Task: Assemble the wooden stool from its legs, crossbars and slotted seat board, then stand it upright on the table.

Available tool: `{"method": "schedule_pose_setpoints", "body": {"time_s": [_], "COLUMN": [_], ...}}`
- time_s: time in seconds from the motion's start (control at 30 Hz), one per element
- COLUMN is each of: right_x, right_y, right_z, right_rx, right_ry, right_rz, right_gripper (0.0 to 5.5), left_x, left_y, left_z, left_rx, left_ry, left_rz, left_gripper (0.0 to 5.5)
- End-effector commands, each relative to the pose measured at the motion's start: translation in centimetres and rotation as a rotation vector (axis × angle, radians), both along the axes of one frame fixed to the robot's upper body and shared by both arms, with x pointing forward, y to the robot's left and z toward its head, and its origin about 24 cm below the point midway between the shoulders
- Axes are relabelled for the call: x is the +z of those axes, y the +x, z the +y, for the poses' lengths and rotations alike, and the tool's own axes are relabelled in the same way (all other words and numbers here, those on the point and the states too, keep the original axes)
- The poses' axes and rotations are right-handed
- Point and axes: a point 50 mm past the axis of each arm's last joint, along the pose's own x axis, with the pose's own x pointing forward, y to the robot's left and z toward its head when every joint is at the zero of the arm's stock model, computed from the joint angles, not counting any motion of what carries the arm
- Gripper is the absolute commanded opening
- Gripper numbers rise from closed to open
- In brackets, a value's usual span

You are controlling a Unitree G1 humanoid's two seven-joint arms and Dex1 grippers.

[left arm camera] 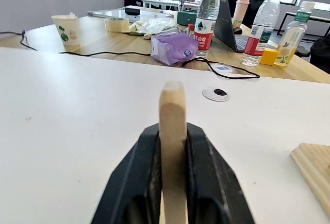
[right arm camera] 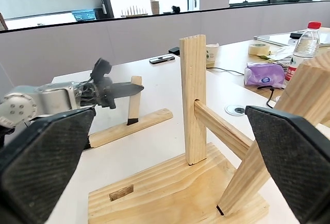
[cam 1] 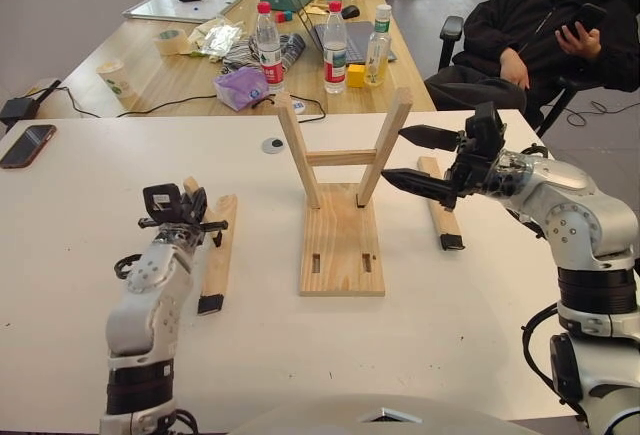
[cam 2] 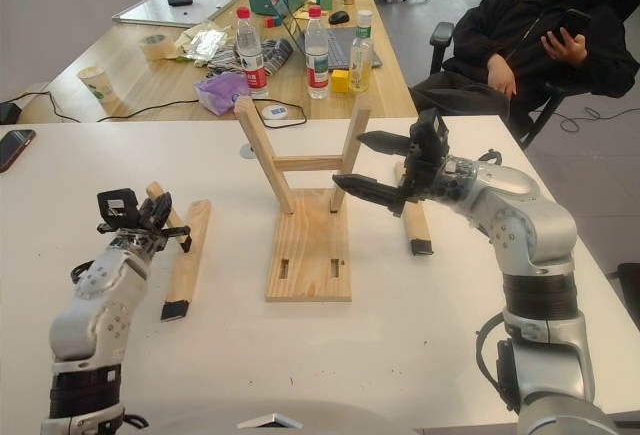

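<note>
The slotted seat board (cam 1: pixel 340 250) lies flat mid-table. Two legs (cam 1: pixel 298 155) (cam 1: pixel 386 145) stand in its far slots, joined by a crossbar (cam 1: pixel 342 158). My right gripper (cam 1: pixel 418 160) is open just right of the right leg, fingers level side by side, tips close to the wood. In the right wrist view its pads (right arm camera: pixel 46 162) flank the leg frame (right arm camera: pixel 193 95). A spare leg (cam 1: pixel 441 210) lies under that arm. My left gripper (cam 1: pixel 205 227) is shut on a short wooden bar (left arm camera: pixel 172 105) at the left, beside another loose leg (cam 1: pixel 218 255).
A phone (cam 1: pixel 28 145) lies at the table's far left edge. A round cable cap (cam 1: pixel 272 145) sits behind the stool. Beyond it, a wooden desk (cam 1: pixel 150 90) carries bottles (cam 1: pixel 268 45), a purple pouch (cam 1: pixel 240 86) and clutter. The near table is bare white.
</note>
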Motion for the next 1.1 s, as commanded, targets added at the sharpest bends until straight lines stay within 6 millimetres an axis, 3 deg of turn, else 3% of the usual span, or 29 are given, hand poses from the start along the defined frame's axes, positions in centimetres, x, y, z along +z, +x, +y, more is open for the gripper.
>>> {"method": "schedule_pose_setpoints", "body": {"time_s": [0.03,0.17,0.3,0.47,0.67,0.83,1.1], "right_x": [0.5,0.9,1.6,1.7,1.5,1.3,1.2], "right_y": [-0.1,0.2,0.3,0.5,0.5,0.6,0.5], "right_z": [-0.5,-0.3,0.1,0.2,0.2,0.3,0.1], "right_rx": [-0.032,-0.031,-0.008,-0.010,-0.016,-0.022,-0.018], "right_ry": [-0.003,0.002,0.020,0.024,0.022,0.022,0.014], "right_rz": [-0.028,-0.041,-0.052,-0.054,-0.053,-0.054,-0.047], "right_gripper": [5.38,5.38,5.38,5.38,5.38,5.38,5.38], "left_x": [-2.9,-5.7,-7.9,-7.5,-9.4,-8.1,-10.4], "left_y": [-4.4,-8.2,-10.1,-10.7,-12.5,-9.5,-13.2], "left_z": [-0.2,0.5,2.0,3.0,2.3,2.2,2.2], "left_rx": [-0.024,0.057,0.181,0.238,0.239,0.177,0.277], "left_ry": [0.159,0.195,0.131,0.108,0.089,0.095,0.057], "left_rz": [-0.028,-0.003,0.061,0.026,0.110,0.024,0.151], "left_gripper": [0.39,0.39,0.39,0.39,0.39,0.39,0.39]}}
